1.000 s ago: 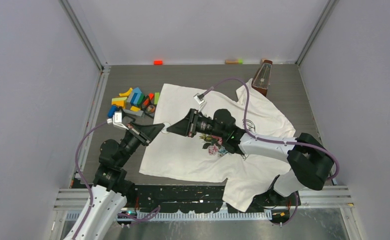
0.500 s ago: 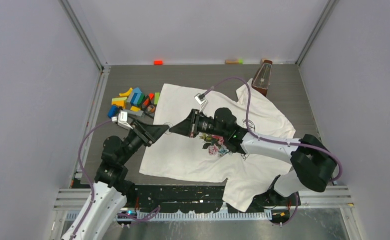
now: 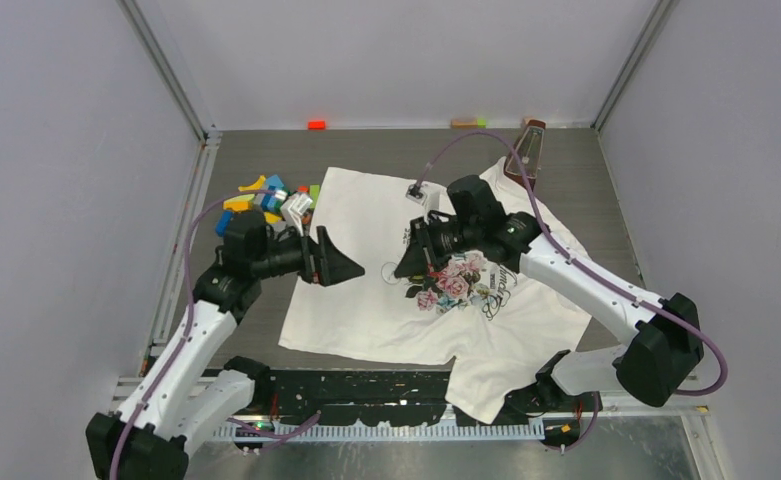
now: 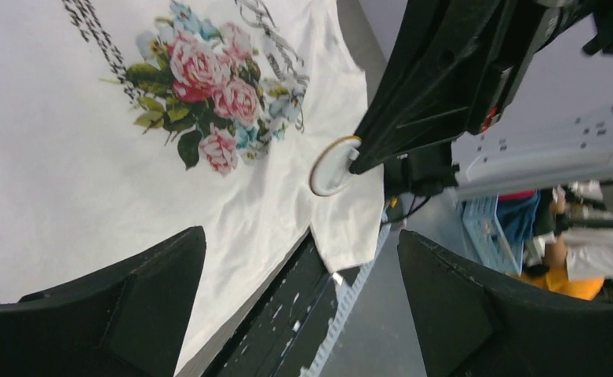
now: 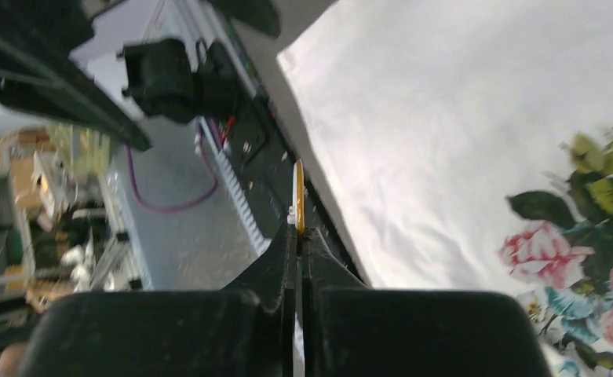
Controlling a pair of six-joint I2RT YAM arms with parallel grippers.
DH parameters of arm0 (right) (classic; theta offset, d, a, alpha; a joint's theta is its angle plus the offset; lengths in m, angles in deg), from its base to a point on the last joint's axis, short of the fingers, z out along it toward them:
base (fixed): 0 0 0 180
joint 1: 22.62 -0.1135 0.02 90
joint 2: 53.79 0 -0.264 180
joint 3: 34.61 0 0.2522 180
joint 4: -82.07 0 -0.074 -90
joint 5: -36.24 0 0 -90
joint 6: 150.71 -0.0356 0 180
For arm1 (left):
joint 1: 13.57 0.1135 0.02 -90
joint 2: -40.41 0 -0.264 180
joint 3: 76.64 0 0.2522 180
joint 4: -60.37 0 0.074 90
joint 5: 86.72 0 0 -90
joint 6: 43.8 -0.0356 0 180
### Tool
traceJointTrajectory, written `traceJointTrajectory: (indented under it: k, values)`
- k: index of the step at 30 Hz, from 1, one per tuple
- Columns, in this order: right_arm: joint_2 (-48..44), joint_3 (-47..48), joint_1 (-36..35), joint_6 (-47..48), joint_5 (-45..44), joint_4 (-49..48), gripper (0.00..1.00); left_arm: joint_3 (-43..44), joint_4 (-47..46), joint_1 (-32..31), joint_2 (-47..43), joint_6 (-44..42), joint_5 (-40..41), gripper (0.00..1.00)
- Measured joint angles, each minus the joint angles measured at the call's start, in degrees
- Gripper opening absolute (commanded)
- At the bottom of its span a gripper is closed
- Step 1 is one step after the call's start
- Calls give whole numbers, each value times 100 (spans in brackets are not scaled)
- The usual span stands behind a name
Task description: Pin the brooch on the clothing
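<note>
The clothing (image 3: 366,300) is a white T-shirt with a rose print, spread flat on the dark table. The brooch (image 3: 403,269) is a small round white disc with a gold rim. My right gripper (image 3: 410,266) is shut on it, holding it above the shirt just left of the print. In the right wrist view the brooch (image 5: 299,192) stands edge-on, sticking out past my shut right gripper (image 5: 298,232). My left gripper (image 3: 352,268) is open and empty, a short way left of the brooch. From the left wrist the brooch (image 4: 332,166) shows beyond my wide left gripper (image 4: 303,306).
Several coloured blocks (image 3: 264,196) lie at the back left, beside the left arm. A wooden metronome (image 3: 527,152) stands at the shirt's far right corner. Small blocks (image 3: 316,125) (image 3: 469,122) lie along the back wall. One of the shirt's sleeves (image 3: 486,385) hangs over the near edge.
The left gripper let go of the brooch, opened wide and moved slightly to the right. The right gripper shut on the brooch and carried it right, over the shirt towards the print.
</note>
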Motion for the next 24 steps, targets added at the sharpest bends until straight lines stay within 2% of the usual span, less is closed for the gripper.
traceJointTrajectory:
  k: [6,9,13,17,21,24]
  values:
    - [236,232,-15,883,1405,1460,1,232,273,-407,1062,-887,-992,92]
    - [308,297,-72,1145,1954,1821,1,229,203,-553,1178,-885,-1410,85]
    - [387,417,-214,1331,2319,2020,0,227,-140,-837,1217,-741,-1829,67]
    - [459,538,-337,1447,2520,2105,1,227,-273,-1150,1405,-664,-2055,63]
    - [487,614,-380,1488,2610,2124,1,225,-282,-1287,1475,-638,-2181,54]
    - [498,625,-402,1499,2625,2135,1,225,-295,-1355,1475,-625,-2208,51]
